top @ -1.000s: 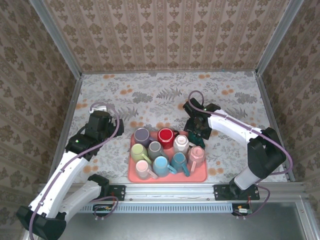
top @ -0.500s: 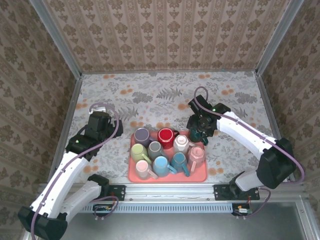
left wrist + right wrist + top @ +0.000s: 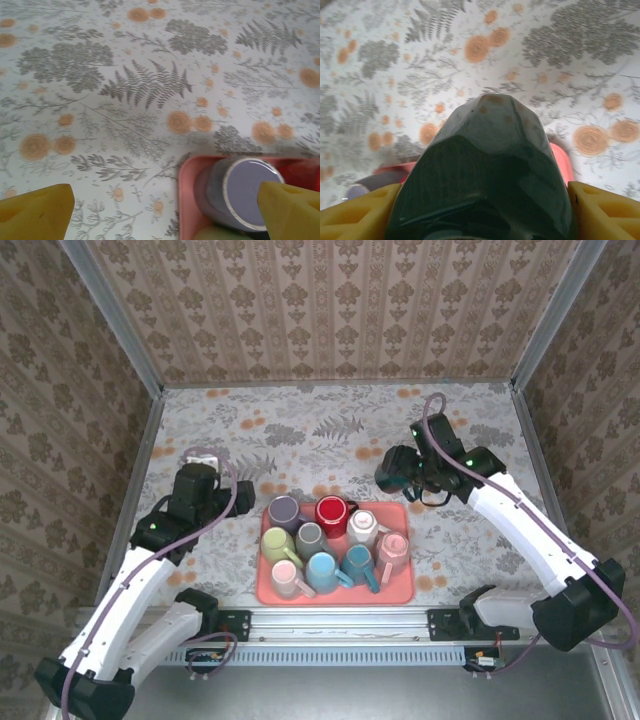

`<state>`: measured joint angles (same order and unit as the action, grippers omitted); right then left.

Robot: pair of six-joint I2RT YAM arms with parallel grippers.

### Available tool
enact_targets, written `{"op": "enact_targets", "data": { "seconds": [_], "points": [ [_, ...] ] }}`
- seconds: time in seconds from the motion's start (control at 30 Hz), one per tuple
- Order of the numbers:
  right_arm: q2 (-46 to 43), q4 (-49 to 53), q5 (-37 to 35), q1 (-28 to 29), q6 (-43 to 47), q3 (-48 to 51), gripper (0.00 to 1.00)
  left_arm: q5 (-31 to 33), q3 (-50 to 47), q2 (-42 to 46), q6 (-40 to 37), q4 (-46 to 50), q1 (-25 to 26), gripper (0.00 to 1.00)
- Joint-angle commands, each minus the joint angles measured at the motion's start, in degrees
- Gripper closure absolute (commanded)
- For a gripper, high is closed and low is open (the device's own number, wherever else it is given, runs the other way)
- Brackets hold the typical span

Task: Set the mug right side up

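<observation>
A dark green mug (image 3: 392, 472) hangs in the air behind the pink tray's (image 3: 262, 590) far right corner, with my right gripper (image 3: 402, 472) shut on it. In the right wrist view the mug (image 3: 490, 150) sits between the yellow fingers (image 3: 605, 210), tilted, and which way its mouth faces is unclear. My left gripper (image 3: 228, 502) is open beside the tray's left edge, nothing between its fingers (image 3: 35, 215). An upside-down purple mug (image 3: 247, 192) stands in the tray's far left corner, just inside the right finger.
The tray holds several mugs, among them purple (image 3: 284, 511), red (image 3: 332, 511) and blue (image 3: 322, 570). Flowered cloth (image 3: 330, 430) covers the table behind the tray. Patterned walls and metal rails (image 3: 140, 470) close in the sides.
My right arm has lifted the dark green mug off the tray's far right corner and swung it back and to the right, turning the wrist. The left arm has hardly moved.
</observation>
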<state>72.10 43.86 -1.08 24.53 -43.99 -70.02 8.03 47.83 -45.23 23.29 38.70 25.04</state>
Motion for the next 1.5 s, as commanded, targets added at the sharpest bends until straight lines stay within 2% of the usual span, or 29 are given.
{"op": "enact_targets", "data": {
  "seconds": [0.0, 0.07, 0.13, 0.2, 0.3, 0.37, 0.5, 0.57, 0.7, 0.8, 0.9, 1.0, 1.07, 1.17, 1.23, 1.33, 1.47],
  "points": [
    [0.9, -7.9, 9.5, -2.3, -1.2, -6.5, 0.68, -9.4, 3.6, -0.2, -2.5, -3.9, -0.1, 0.05],
    [2.0, -10.3, 12.4, -4.3, -5.5, -7.9, 0.71, -14.5, 4.3, -0.3, -2.7, -6.5, -0.1, 0.05],
    [2.5, -17.5, 17.0, -6.0, -10.3, -6.8, 0.71, -22.1, 4.3, -0.7, -2.4, -10.7, -0.1, 0.05],
    [2.7, -22.5, 17.5, -6.7, -15.5, -5.8, 0.71, -29.0, 3.9, -1.5, -1.3, -15.3, -0.2, 0.07],
    [3.0, -32.3, 19.5, -7.1, -21.0, -3.4, 0.75, -35.3, 1.6, -2.5, 3.5, -24.1, -0.4, 0.07],
    [3.0, -37.8, 19.2, -7.2, -25.3, -1.4, 0.78, -39.6, -1.0, -3.5, 8.0, -33.5, -0.4, 0.08],
    [3.8, -45.2, 19.5, -7.2, -28.2, -0.2, 0.74, -42.2, -4.9, -6.4, 16.2, -49.1, -0.4, 0.09],
    [4.1, -49.0, 19.9, -7.2, -29.9, 0.5, 0.76, -43.0, -5.4, -8.8, 19.6, -54.7, -0.5, 0.09],
    [4.3, -50.0, 20.0, -7.3, -31.9, 0.2, 0.81, -44.0, -5.3, -14.2, 24.7, -62.4, 0.0, 0.09],
    [4.8, -52.4, 21.4, -7.4, -34.0, 0.6, 0.81, -44.4, -5.5, -18.9, 29.5, -71.2, 0.7, 0.10],
    [6.3, -57.0, 26.5, -7.4, -38.6, 0.6, 0.78, -47.1, -5.8, -24.4, 34.7, -83.1, 0.7, 0.11],
    [10.9, -63.0, 33.8, -7.3, -46.5, -0.9, 0.78, -53.7, -1.8, -33.0, 40.4, -92.6, 0.7, 0.13],
    [12.6, -67.7, 36.5, -7.0, -50.8, -1.1, 0.79, -57.5, 1.3, -38.7, 45.5, -100.4, 0.7, 0.19],
    [12.7, -67.5, 38.1, -6.8, -51.4, -1.5, 0.81, -59.5, 3.9, -44.9, 51.5, -110.7, 0.7, 0.25],
    [12.1, -66.7, 38.4, -6.7, -51.0, -1.4, 0.81, -60.5, 5.3, -47.0, 52.9, -112.8, 1.9, 0.27],
    [11.3, -66.8, 38.7, -6.7, -51.3, -0.8, 0.82, -61.2, 6.2, -48.0, 50.7, -112.5, 3.3, 0.29],
    [10.8, -67.5, 39.4, -6.9, -51.9, -0.5, 0.82, -61.4, 6.3, -49.3, 50.5, -112.4, 3.2, 0.34]
  ]
}}
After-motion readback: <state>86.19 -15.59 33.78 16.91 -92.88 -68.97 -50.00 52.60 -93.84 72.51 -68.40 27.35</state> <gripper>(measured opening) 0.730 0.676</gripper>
